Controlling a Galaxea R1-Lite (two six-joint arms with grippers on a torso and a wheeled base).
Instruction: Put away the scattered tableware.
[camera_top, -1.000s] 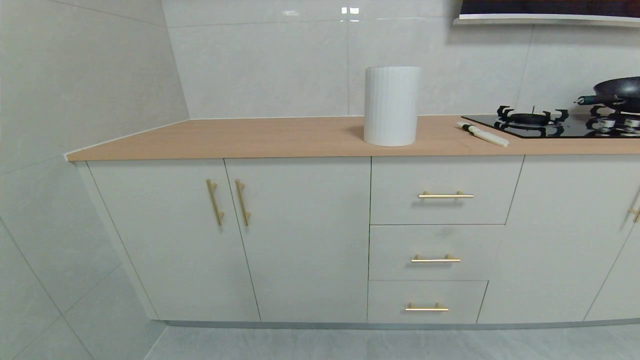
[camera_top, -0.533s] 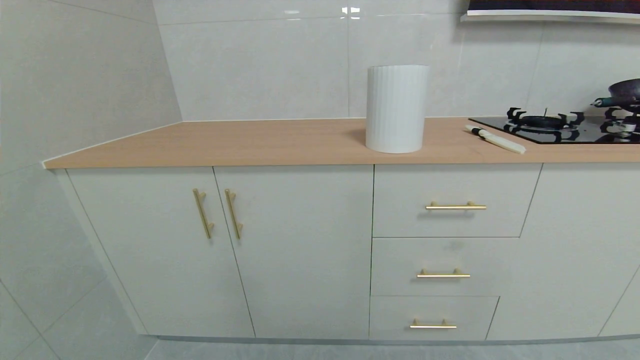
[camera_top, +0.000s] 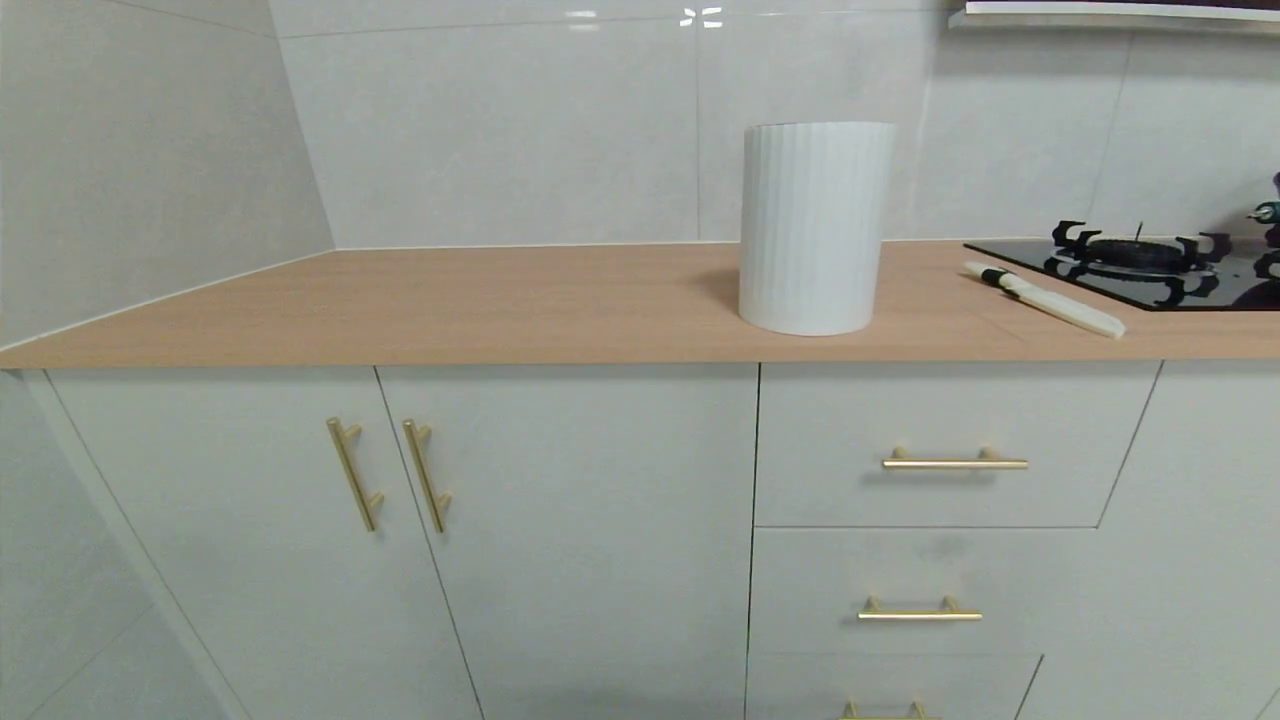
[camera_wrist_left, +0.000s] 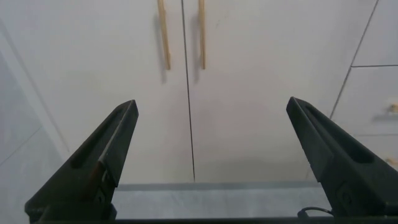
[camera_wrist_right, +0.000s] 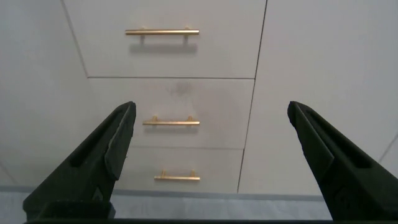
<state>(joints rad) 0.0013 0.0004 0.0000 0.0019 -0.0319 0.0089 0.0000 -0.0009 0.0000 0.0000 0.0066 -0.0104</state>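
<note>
Right now the white ribbed container (camera_top: 815, 228) stands upright on the wooden table (camera_top: 450, 310), a little right of the middle. At about three o'clock from it, well apart, the knife (camera_top: 1045, 300) lies flat on the table. It is pale with a black band near its far end, and its length runs from ten o'clock to four o'clock. That far end is just beside the back left corner of the black stove (camera_top: 1140, 262), which sits at about one o'clock from the knife; I cannot tell whether the two touch.

Under the tabletop, a pair of gold-handled cupboard doors (camera_top: 560, 540) sits at about seven o'clock from the container. A stack of drawers (camera_top: 830, 560) with gold bar handles is straight below it at six o'clock.

Down low, the left pincer (camera_wrist_left: 211, 107) hangs in front of the cupboard doors, facing the seam between them. Its two dark fingers (camera_wrist_left: 106, 155) are spread wide with nothing between them. The right pincer (camera_wrist_right: 211, 109) hangs before the drawers, its fingers (camera_wrist_right: 102, 155) likewise gaping and holding nothing. Both are well apart from the knife and the container up on the table.
</note>
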